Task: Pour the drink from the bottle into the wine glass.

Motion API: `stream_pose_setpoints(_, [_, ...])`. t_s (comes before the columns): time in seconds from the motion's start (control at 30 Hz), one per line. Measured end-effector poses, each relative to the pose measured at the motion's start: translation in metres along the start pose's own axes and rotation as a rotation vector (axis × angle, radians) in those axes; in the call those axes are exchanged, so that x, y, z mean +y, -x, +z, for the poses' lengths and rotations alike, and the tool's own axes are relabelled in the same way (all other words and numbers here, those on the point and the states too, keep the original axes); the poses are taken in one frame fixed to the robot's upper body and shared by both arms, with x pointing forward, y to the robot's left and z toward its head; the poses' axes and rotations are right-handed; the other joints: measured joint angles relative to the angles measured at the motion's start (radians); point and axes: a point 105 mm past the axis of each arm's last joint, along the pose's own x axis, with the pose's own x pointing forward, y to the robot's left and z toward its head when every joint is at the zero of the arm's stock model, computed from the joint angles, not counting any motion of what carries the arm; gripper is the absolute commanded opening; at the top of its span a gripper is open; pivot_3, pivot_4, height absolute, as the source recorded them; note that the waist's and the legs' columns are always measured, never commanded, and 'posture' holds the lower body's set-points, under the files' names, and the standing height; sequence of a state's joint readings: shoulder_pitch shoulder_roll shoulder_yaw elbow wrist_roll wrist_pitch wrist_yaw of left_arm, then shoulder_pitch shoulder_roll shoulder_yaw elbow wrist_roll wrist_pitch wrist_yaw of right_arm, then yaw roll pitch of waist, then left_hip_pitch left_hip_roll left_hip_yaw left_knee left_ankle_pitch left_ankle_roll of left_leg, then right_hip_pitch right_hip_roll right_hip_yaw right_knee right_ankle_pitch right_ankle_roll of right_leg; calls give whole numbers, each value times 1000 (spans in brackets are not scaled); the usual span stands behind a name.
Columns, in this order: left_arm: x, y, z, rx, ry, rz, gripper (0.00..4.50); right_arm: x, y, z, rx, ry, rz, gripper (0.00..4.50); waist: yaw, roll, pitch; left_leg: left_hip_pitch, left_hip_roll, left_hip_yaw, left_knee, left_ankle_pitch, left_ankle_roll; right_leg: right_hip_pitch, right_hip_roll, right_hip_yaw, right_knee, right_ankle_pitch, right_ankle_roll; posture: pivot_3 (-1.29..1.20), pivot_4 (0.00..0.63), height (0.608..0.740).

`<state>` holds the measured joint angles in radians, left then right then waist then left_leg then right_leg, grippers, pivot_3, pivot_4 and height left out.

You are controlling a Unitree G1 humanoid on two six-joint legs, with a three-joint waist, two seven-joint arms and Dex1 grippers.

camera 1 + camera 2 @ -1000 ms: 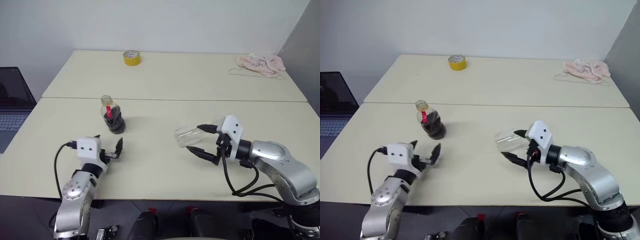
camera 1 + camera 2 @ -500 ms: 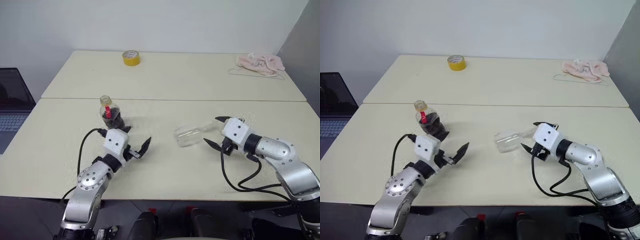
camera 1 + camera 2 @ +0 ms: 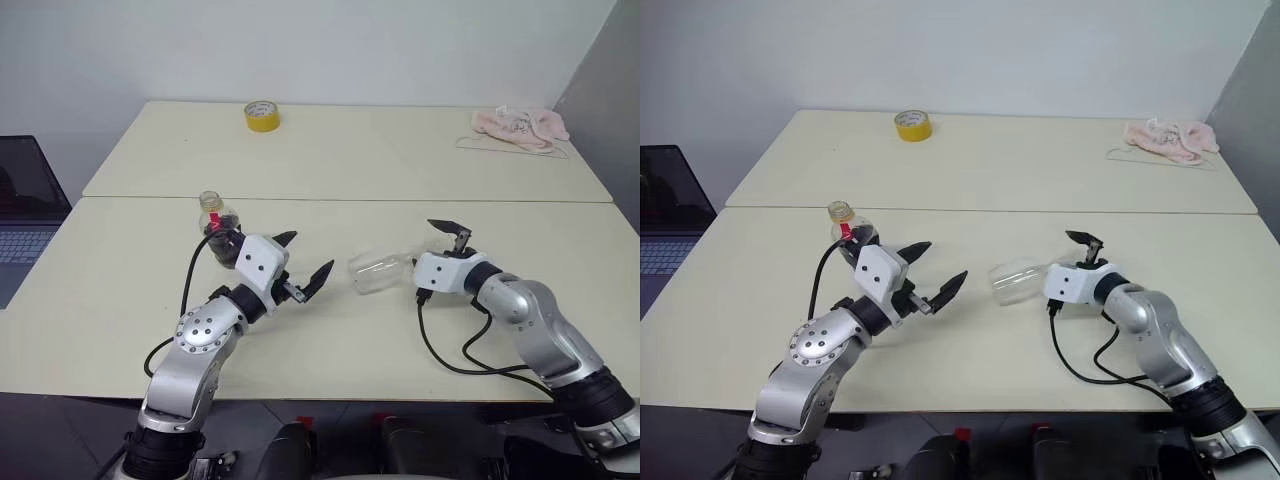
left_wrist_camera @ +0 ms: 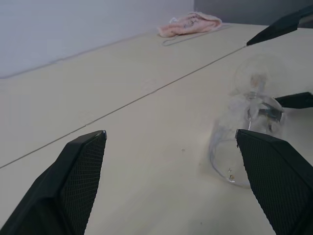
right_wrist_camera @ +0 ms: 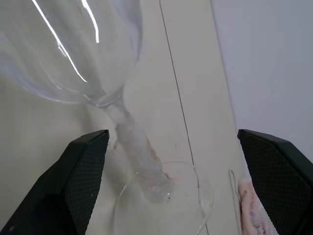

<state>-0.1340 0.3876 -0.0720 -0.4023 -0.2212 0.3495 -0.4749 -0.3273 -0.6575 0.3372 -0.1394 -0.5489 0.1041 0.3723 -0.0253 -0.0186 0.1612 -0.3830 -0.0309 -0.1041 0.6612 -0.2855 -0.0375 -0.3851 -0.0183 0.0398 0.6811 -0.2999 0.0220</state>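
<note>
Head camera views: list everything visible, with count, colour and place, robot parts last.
wine glass: one, clear, lying on its side mid-table, rim toward the left gripper.
bottle: one, clear with dark drink, upright, behind the left arm.
tape roll: one, yellow, far edge of the table.
cloth: one, pink, far right corner.
laptop: one, dark, left of the table.
table: cream, a seam across it.
left gripper: open, empty, above the table and pointing at the glass.
right gripper: open, fingers either side of the glass stem.
</note>
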Motion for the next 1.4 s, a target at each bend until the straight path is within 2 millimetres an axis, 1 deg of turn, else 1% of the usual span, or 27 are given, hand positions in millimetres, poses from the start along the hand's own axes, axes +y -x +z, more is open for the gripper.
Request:
stream_pose_setpoints(0.07, [-1, -1, -2, 7, 13, -12, 4469, 0, -2, -1, 7, 25, -24, 4500, 0, 0, 0, 0, 0, 0, 0, 0, 0, 0, 0, 0, 0, 0, 0, 0, 150, 740])
stream_pose_setpoints(0.2, [-11, -3, -4, 13, 48, -74, 4469, 5, -6, -3, 20, 44, -49, 4500, -1, 0, 0, 0, 0, 0, 0, 0, 0, 0, 0, 0, 0, 0, 0, 0, 150, 740])
stream_pose_setpoints(0.27, [-16, -2, -7, 31, 58, -120, 4469, 9, -8, -6, 24, 54, -50, 4500, -1, 0, 0, 0, 0, 0, 0, 0, 0, 0, 0, 0, 0, 0, 0, 0, 150, 740])
stream_pose_setpoints(0.4, [-18, 1, -11, 64, 56, -176, 4469, 17, -13, -7, 25, 67, -52, 4500, -2, 0, 0, 1, 0, 0, 0, 0, 0, 0, 0, 0, 0, 0, 0, 0, 150, 740])
stream_pose_setpoints(0.5, [-18, 1, -13, 74, 56, -195, 4500, 20, -17, -6, 11, 62, -68, 3916, -4, 0, 0, 1, 0, 1, 0, 0, 0, 0, 0, 0, 1, 0, 0, 0, 150, 740])
stream_pose_setpoints(0.53, [-17, 0, -13, 72, 57, -197, 4500, 22, -19, -6, 10, 57, -69, 3599, -4, 0, 0, 1, 0, 0, 0, 0, 0, 0, 1, 0, 1, 0, 0, 0, 150, 740])
stream_pose_setpoints(0.57, [-17, 0, -13, 72, 58, -199, 4500, 25, -21, -6, 10, 51, -70, 3164, -4, 0, 0, 1, 0, 1, 0, 0, 0, 0, 1, 0, 1, 0, 0, 0, 150, 740])
stream_pose_setpoints(0.6, [-17, -1, -13, 73, 58, -201, 4500, 27, -22, -5, 7, 48, -69, 2919, -4, 0, 0, 1, 0, 1, 0, 0, 0, 0, 1, 0, 1, 0, 0, 0, 150, 740])
stream_pose_setpoints(0.67, [-17, -1, -14, 75, 62, -206, 4500, 30, -27, -5, 8, 44, -68, 2186, -6, 0, 0, 2, 1, 1, 0, 0, 0, 0, 1, 1, 1, 0, 0, 0, 150, 740])
stream_pose_setpoints(0.8, [-18, -1, -14, 74, 65, -210, 4500, 24, -36, -4, 2, 42, -111, 824, -6, 0, -1, 2, 1, 1, 0, 0, 0, 0, 1, 1, 1, 0, 0, 0, 150, 740])
stream_pose_setpoints(0.87, [-18, -2, -14, 74, 66, -209, 4500, 20, -37, -5, 4, 42, -144, 269, -6, -1, -1, 2, 1, 1, 0, 0, 0, 0, 1, 1, 1, 0, 0, 0, 150, 740])
stream_pose_setpoints(0.9, [-18, -2, -14, 73, 67, -208, 4500, 19, -37, -6, 9, 35, -157, 137, -6, -2, -2, 2, 1, 1, 0, 0, 0, 1, 1, 1, 1, 0, 0, 0, 150, 740])
stream_pose_setpoints(1.2, [-19, 2, -15, 76, 80, -187, 4500, 17, -38, -5, -4, 8, -213, 138, -8, -2, -2, 2, 1, 1, 0, 0, 0, 1, 1, 1, 1, 0, 0, 0, 150, 740])
stream_pose_setpoints(1.3, [-20, 7, -15, 82, 100, -195, 4500, 15, -38, 0, -32, -73, -223, 138, -8, -2, -2, 2, 1, 1, 0, 0, 0, 1, 1, 1, 1, 0, 0, 0, 150, 740])
stream_pose_setpoints(1.4, [-17, 15, -19, 116, 106, -210, 4500, 13, -35, 18, -108, -223, -214, 138, -9, -2, -2, 2, 2, 1, -1, 0, 0, 0, 2, 1, 1, 0, 0, 0, 150, 740])
